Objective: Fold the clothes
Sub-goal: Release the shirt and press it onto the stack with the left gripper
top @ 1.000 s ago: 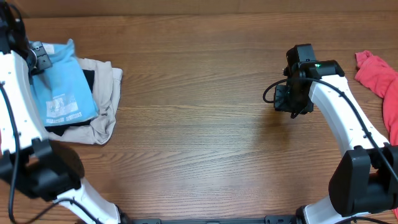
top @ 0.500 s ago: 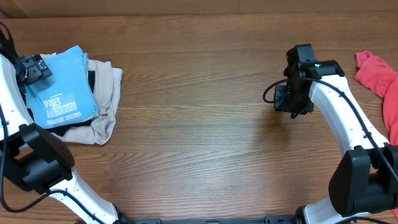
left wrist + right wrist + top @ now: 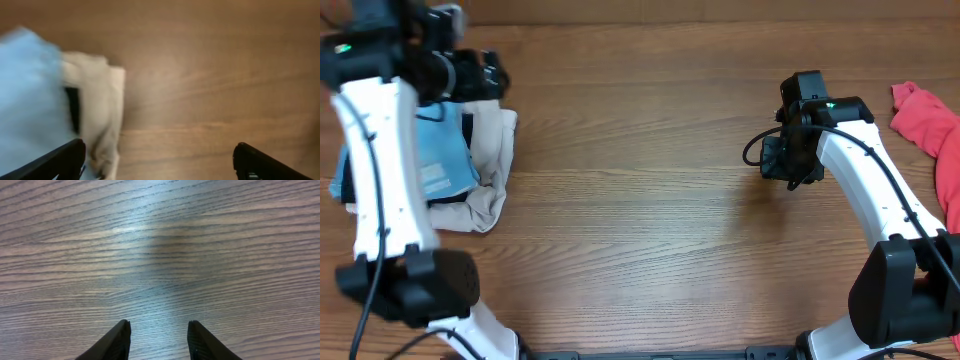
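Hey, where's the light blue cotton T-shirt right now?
In the overhead view, the light blue cotton T-shirt lies at the far left of the wooden table, on the folded beige garment, partly hidden under the left arm.

A sky-blue cotton T-shirt (image 3: 445,165) lies on top of a beige folded garment (image 3: 498,140) and a black garment (image 3: 467,130) at the left of the brown wooden table (image 3: 640,200). The left gripper (image 3: 482,77), blurred, hangs over the far edge of this pile. The right gripper (image 3: 782,160) hovers above bare wood. A coral-red garment (image 3: 925,120) lies at the right edge.
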You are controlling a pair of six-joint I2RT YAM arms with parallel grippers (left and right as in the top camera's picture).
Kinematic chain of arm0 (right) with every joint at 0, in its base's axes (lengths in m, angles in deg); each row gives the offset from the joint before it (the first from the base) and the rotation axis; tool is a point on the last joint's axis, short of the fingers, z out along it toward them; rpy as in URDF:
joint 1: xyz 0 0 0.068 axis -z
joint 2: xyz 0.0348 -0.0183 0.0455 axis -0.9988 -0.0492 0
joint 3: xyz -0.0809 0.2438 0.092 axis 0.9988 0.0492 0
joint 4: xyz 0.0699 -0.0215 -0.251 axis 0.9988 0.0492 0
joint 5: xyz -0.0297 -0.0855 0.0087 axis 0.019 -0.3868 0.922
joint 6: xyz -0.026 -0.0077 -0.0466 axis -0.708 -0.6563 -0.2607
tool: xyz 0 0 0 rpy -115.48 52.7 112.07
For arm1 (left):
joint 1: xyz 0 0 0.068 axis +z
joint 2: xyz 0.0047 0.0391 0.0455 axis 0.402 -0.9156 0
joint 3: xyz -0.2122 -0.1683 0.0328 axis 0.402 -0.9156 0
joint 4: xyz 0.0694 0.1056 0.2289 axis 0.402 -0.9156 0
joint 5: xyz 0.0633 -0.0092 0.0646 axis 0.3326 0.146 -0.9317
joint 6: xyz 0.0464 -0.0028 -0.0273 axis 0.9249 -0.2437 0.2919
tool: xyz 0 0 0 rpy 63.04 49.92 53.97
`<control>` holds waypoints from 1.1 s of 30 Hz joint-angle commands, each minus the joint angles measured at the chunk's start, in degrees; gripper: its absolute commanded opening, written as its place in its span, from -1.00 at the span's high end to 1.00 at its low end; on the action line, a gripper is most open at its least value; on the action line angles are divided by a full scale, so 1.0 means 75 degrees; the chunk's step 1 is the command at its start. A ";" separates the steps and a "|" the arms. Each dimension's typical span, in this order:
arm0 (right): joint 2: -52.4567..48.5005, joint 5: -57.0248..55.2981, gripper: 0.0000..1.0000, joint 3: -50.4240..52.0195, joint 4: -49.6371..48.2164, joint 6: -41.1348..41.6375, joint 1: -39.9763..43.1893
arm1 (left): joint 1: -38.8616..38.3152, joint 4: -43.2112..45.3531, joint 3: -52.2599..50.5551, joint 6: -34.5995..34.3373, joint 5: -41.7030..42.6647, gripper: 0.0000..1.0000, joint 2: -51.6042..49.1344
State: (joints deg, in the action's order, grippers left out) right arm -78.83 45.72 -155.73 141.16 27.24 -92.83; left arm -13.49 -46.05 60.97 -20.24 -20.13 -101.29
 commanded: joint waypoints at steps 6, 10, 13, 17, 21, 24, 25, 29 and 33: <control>0.0125 -0.0073 0.18 -0.0157 0.0087 -0.0050 0.0029 | -0.0673 0.0050 -0.0965 -0.0052 -0.1801 -0.80 -0.2430; 0.0125 -0.0076 0.17 -0.0157 0.0090 -0.0052 0.0029 | -0.0609 0.0216 -0.0965 -0.0122 -0.2224 -0.81 -0.3022; 0.0125 -0.0076 0.17 -0.0157 0.0093 -0.0052 0.0029 | -0.0382 0.0326 -0.0965 -0.0187 -0.2640 -0.83 -0.3226; 0.0125 -0.0076 0.17 -0.0157 0.0090 -0.0052 0.0029 | 0.0192 0.0656 -0.0965 -0.0198 -0.2993 -0.87 -0.3281; 0.0125 -0.0076 0.17 -0.0157 0.0093 -0.0052 0.0029 | 0.1093 0.1046 -0.0965 -0.0370 -0.2011 -0.89 -0.3284; 0.0125 -0.0073 0.17 -0.0157 0.0085 -0.0050 0.0029 | 0.1644 0.1139 -0.0962 -0.0364 -0.1431 -0.88 -0.3284; 0.0125 -0.0073 0.17 -0.0157 0.0073 -0.0050 0.0029 | 0.1766 0.1139 -0.0962 -0.0364 -0.1437 -0.87 -0.3284; 0.0125 -0.0076 0.17 -0.0157 0.0064 -0.0050 0.0029 | 0.2151 0.1134 -0.0956 -0.0367 -0.1084 -0.89 -0.3281; 0.0125 -0.0076 0.17 -0.0157 0.0058 -0.0050 0.0029 | 0.2235 0.1052 -0.0944 -0.0353 -0.0659 -1.00 -0.3229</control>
State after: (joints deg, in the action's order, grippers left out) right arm -78.83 45.72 -155.73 141.92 27.27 -92.83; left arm 3.01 -37.60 53.38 -21.99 -28.30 -125.31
